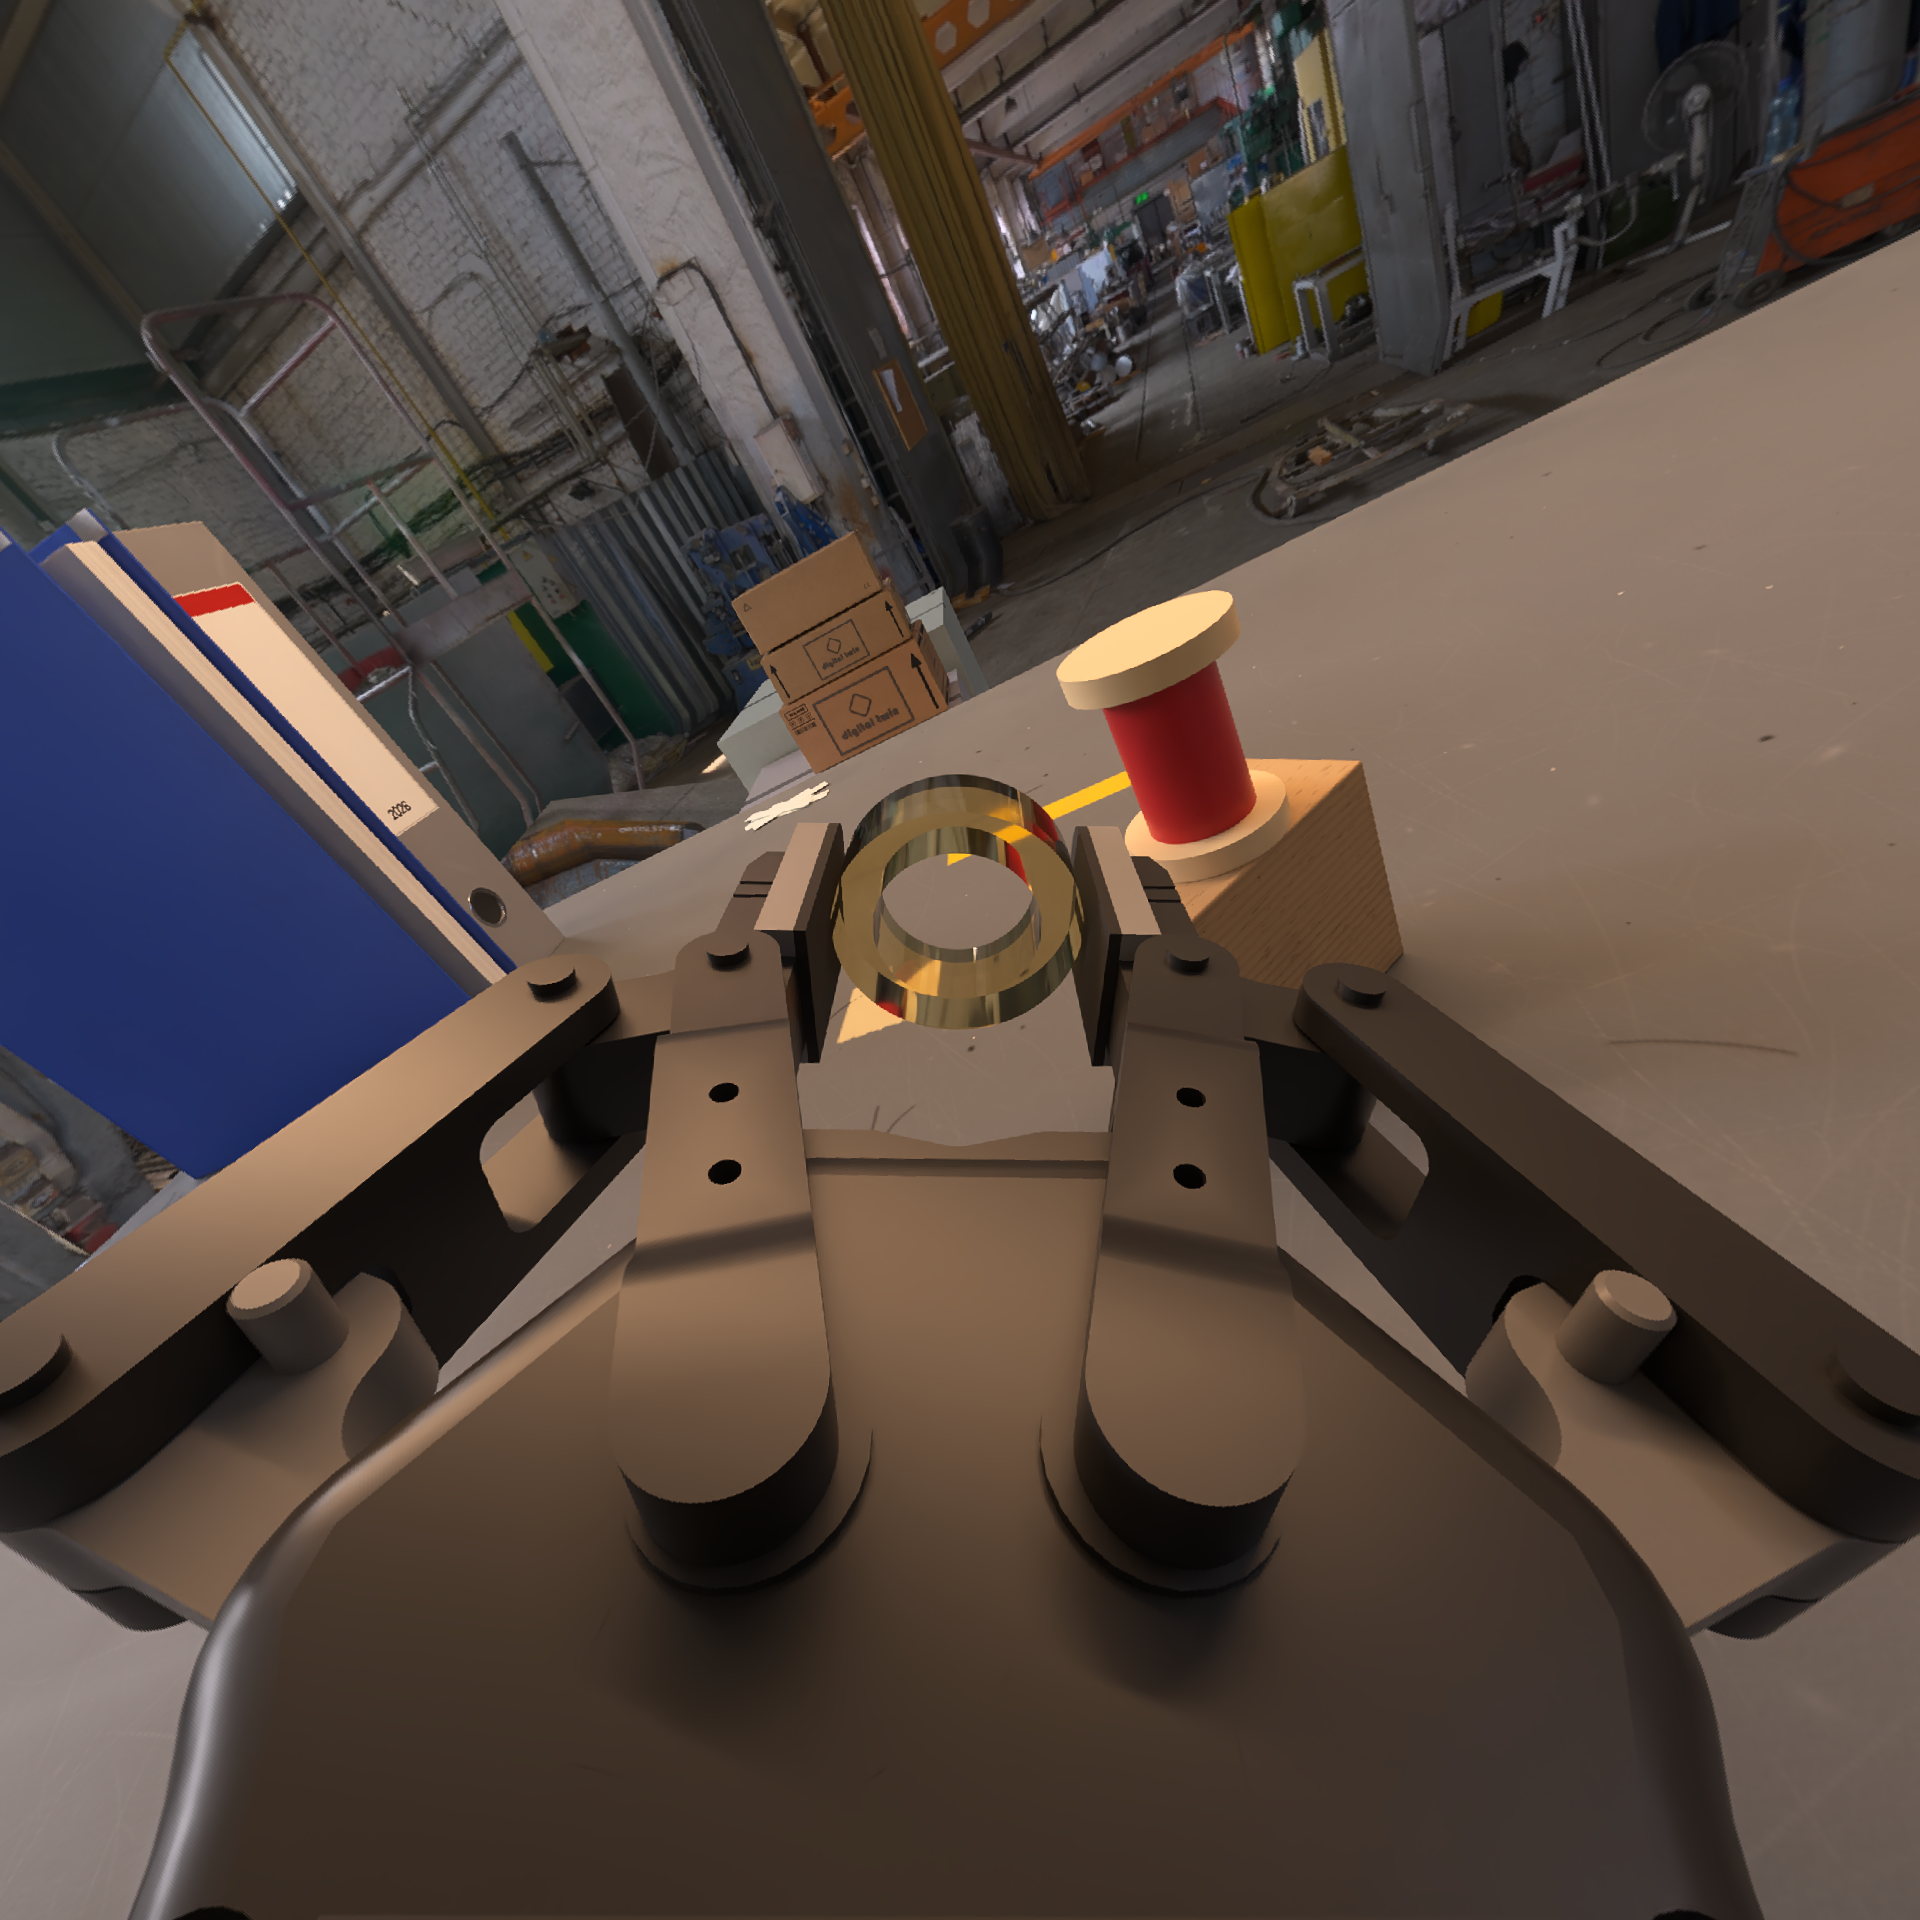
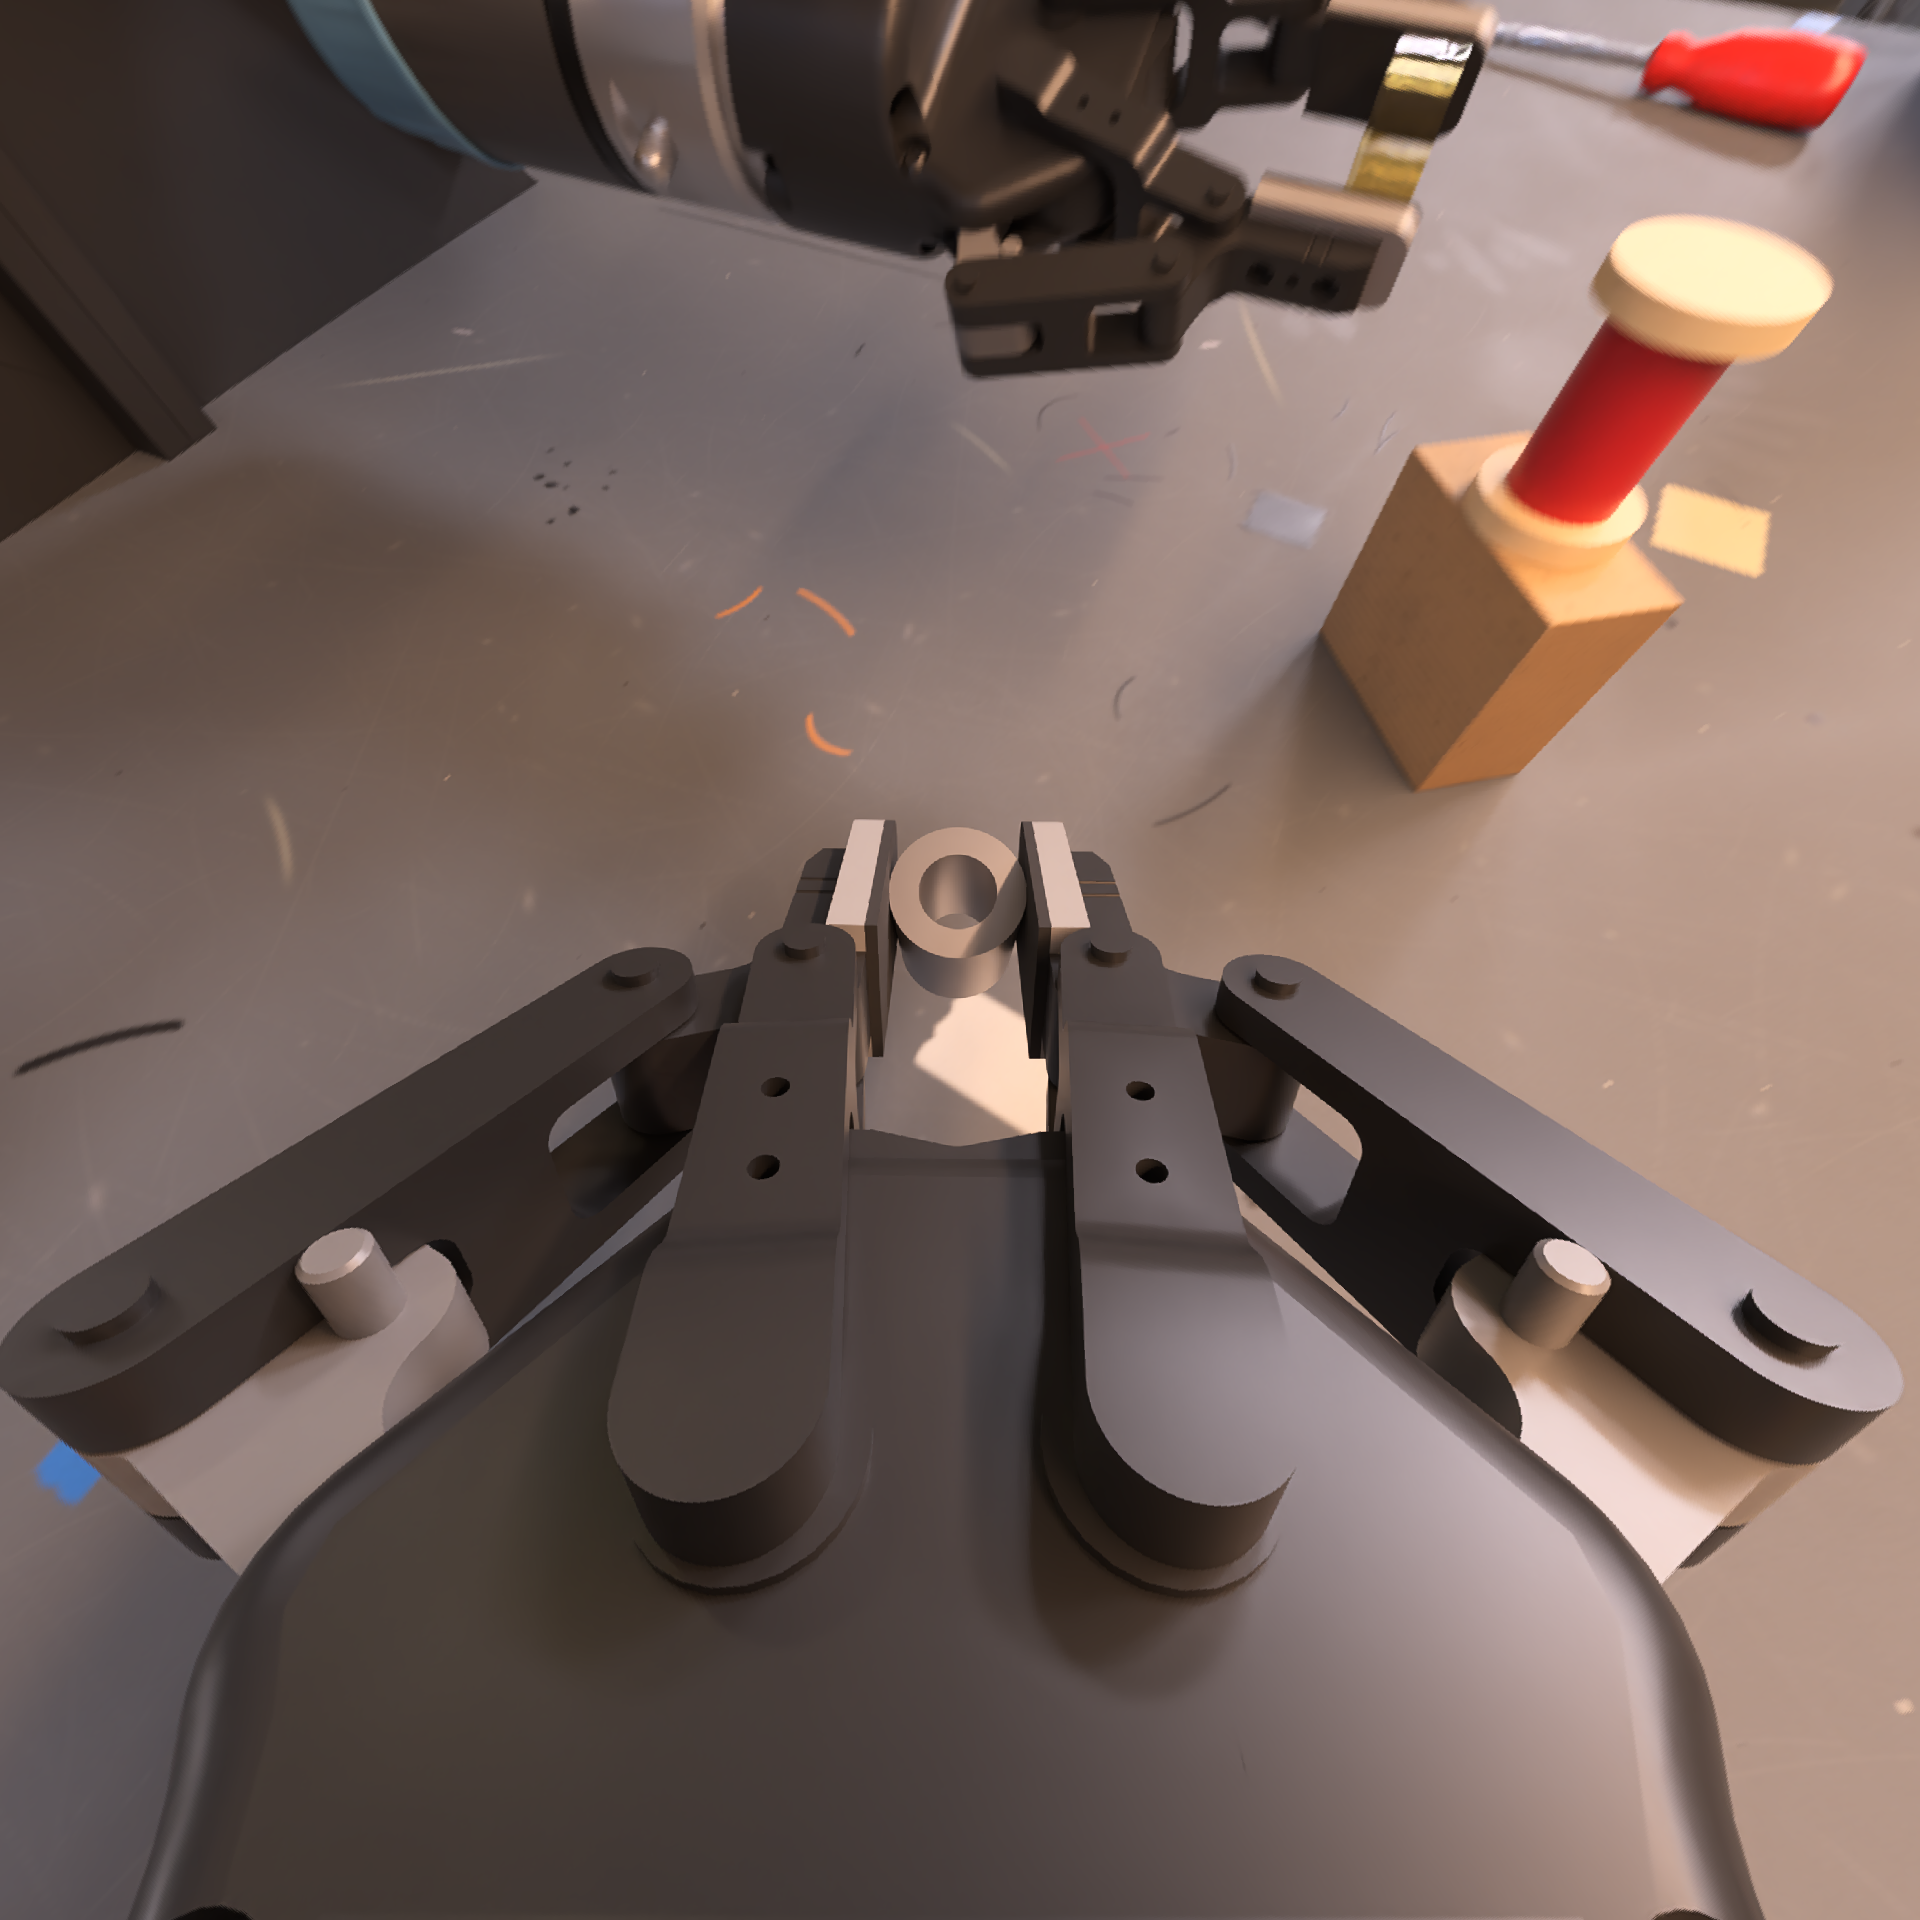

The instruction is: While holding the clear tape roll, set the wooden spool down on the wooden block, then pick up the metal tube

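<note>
My left gripper point(image 1: 956, 894) is shut on the clear tape roll point(image 1: 904, 977), a yellowish see-through ring, and holds it above the table. The wooden spool point(image 1: 1174, 748), red with pale end discs, stands upright on the wooden block point(image 1: 1320, 894) just beyond and to the right. My right gripper point(image 2: 956, 883) is shut on the metal tube point(image 2: 951, 966), a short grey cylinder held between its pads above the table. The right wrist view also shows the spool point(image 2: 1621, 416) on the block point(image 2: 1486, 644) at the upper right, and the left gripper point(image 2: 1382, 156) with the tape roll point(image 2: 1397, 166) at the top.
Blue and white binders point(image 1: 208, 831) stand at the left of the grey table point(image 1: 1610, 1039). A red-handled screwdriver point(image 2: 1756, 68) lies at the far top right. A dark box edge point(image 2: 94, 343) is at the left. Cardboard boxes point(image 1: 842, 665) sit beyond the table edge.
</note>
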You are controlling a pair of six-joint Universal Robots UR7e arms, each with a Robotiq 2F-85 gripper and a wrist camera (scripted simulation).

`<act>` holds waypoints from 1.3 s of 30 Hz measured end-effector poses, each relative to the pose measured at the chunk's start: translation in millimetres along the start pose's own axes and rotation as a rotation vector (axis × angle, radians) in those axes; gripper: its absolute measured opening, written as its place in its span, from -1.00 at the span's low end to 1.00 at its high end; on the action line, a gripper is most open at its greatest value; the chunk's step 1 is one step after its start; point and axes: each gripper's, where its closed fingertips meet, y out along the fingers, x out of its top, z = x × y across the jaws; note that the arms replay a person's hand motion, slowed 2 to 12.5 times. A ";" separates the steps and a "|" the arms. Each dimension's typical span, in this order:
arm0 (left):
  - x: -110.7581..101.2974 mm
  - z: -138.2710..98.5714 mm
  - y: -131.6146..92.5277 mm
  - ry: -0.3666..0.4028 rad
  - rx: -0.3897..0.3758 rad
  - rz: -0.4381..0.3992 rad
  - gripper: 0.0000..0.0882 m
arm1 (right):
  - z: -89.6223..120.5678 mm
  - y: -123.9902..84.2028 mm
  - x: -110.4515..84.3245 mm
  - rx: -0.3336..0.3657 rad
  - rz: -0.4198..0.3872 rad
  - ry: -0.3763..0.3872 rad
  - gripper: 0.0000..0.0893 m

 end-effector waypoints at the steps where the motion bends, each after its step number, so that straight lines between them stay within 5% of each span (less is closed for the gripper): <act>1: 0.0 -0.5 0.1 0.003 -0.001 0.001 -0.12 | -3.8 1.0 4.8 -0.009 -0.007 -0.009 -0.53; 22: 4.6 7.6 -4.6 -0.064 0.009 -0.045 -0.12 | -74.4 24.8 87.5 -0.117 -0.025 -0.209 -0.53; 39: 6.1 12.9 -6.4 -0.101 0.011 -0.066 -0.12 | -125.3 42.6 128.1 -0.039 0.015 -0.151 -0.53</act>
